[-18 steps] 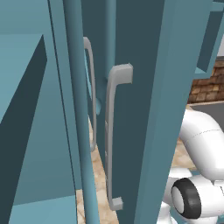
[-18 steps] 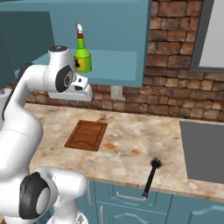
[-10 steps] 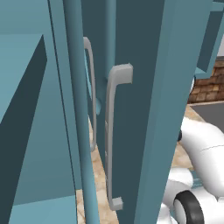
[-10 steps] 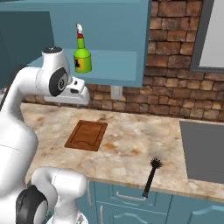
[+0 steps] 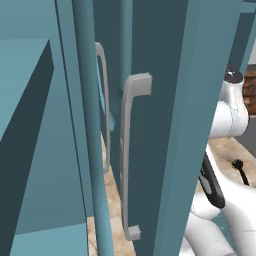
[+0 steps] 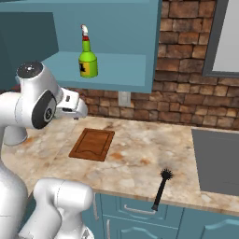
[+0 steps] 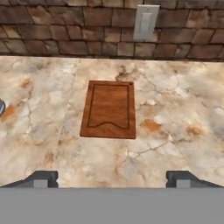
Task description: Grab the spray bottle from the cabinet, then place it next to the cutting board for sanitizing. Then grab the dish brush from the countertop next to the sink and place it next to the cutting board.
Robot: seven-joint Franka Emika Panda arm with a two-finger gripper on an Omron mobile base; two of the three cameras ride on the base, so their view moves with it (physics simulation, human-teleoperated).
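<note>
The green spray bottle (image 6: 87,58) with a red-and-white nozzle stands upright on the open cabinet's shelf (image 6: 116,70). Below it the brown cutting board (image 6: 93,144) lies flat on the tan countertop (image 6: 140,158). A black dish brush (image 6: 161,189) rests near the counter's front edge, left of the sink (image 6: 217,161). My gripper (image 7: 112,179) is open and holds nothing, its tips wide apart. It hangs above the counter and looks down on the cutting board (image 7: 110,109). In the right base view the hand (image 6: 73,104) hovers left of the board, well below the bottle.
An open teal cabinet door with a grey handle (image 5: 127,160) stands close in front of the left base camera. A white light switch sits on the brick wall behind the board. A window frame (image 6: 224,37) is above the sink.
The arm has swung to the left and a little lower, taking the hand away from under the shelf. Bottle, board and brush have not moved.
</note>
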